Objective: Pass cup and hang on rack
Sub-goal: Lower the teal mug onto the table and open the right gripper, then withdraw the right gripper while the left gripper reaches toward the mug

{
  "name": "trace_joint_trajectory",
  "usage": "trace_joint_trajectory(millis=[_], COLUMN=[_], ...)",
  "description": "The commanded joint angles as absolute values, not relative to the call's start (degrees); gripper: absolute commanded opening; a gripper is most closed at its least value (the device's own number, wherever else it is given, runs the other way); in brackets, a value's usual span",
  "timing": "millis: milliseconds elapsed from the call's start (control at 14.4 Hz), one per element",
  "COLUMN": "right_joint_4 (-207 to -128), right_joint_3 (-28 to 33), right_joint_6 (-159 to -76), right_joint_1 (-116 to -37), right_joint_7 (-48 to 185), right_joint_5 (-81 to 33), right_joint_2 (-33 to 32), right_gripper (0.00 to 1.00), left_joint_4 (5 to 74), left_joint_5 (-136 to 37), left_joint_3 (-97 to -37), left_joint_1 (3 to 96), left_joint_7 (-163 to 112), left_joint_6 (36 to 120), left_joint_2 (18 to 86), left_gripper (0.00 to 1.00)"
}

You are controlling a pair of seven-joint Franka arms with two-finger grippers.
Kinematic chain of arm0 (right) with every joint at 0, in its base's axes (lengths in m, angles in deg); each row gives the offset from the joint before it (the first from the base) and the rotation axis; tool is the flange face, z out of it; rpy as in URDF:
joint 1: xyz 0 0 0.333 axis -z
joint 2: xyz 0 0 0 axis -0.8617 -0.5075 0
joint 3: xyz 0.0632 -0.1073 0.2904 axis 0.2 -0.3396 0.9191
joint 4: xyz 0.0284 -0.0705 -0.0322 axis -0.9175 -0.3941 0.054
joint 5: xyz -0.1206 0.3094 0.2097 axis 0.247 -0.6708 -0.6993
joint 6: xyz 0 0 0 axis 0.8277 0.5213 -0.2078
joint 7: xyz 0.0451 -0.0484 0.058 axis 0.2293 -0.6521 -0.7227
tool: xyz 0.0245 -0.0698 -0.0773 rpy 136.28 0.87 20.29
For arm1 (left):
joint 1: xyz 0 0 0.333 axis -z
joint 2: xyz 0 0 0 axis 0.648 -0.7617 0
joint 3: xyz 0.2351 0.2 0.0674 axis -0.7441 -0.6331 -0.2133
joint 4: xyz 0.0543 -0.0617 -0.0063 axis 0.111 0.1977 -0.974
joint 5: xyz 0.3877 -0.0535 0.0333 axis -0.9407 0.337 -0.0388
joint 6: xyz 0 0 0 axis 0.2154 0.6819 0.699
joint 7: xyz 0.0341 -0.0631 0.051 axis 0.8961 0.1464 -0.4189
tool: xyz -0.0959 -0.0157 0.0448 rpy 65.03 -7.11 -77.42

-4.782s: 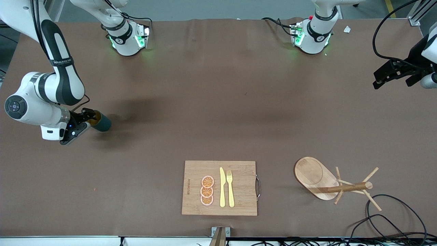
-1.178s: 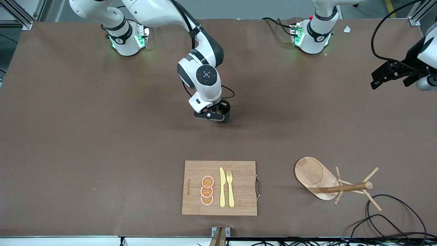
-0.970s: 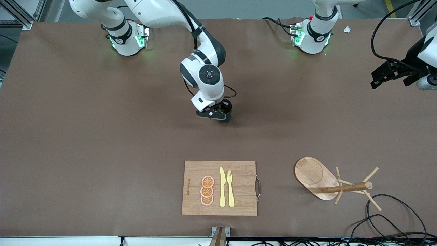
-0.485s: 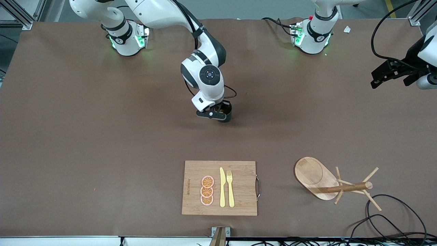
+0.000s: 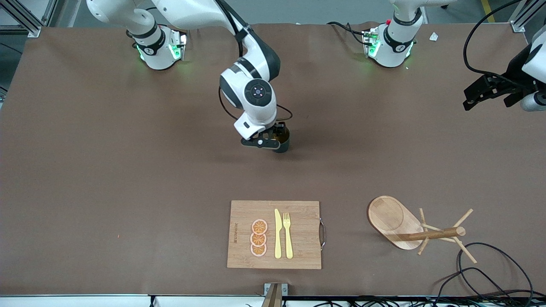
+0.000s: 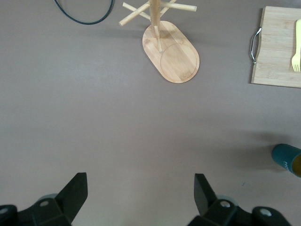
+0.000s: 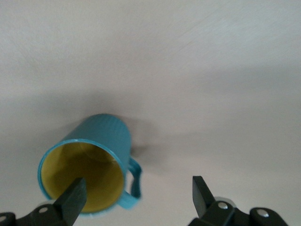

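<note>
right gripper (image 5: 273,142) spread wide | cup (image 7: 89,162) upright on table, one finger over its mouth

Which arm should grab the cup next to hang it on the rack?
Probably left. The rack stands toward the left arm's end, and the left gripper is open. The right gripper is open at the cup, mid-table, not gripping it.

- My right end effector (image 7: 136,200) has black fingers; so does my left end effector (image 6: 141,195).
- The cup (image 7: 89,160) is teal outside with faint ribbing, yellow inside.
- The rack (image 5: 409,226) is pale bamboo wood.
- The worktop (image 5: 128,170) is plain brown.
- The cutting board (image 5: 298,213) is light wood, with three orange slices (image 5: 258,238) and a yellow knife (image 5: 277,234) and fork (image 5: 288,234).
</note>
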State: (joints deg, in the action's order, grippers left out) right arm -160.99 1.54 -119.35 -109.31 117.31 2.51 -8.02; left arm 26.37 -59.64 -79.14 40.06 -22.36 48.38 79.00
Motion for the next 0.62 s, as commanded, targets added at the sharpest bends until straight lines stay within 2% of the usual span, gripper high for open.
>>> trace_joint_trajectory(millis=[0,277,554], right_joint_4=[-162.78,-163.31,-163.31], right_joint_3=[2.17,1.73,1.73], right_joint_6=[-111.89,-103.79,-99.04], right_joint_1=[-102.69,-94.16,-84.93], right_joint_7=[107.13,100.41,87.16], right_joint_5=[1.4,2.62,5.96], right_joint_2=[-1.24,4.39,8.26], right_gripper=[1.0,1.0,1.0], left_joint_4=[25.98,26.07,27.12], left_joint_5=[-60.54,-60.37,-60.19], left_joint_3=[-78.81,-78.72,-77.59], left_joint_1=[39.86,40.03,41.35], left_joint_7=[-21.62,-21.62,-21.54], left_joint_6=[47.07,47.59,50.75], left_joint_2=[79.44,78.74,77.25], left_gripper=[1.0,1.0,1.0])
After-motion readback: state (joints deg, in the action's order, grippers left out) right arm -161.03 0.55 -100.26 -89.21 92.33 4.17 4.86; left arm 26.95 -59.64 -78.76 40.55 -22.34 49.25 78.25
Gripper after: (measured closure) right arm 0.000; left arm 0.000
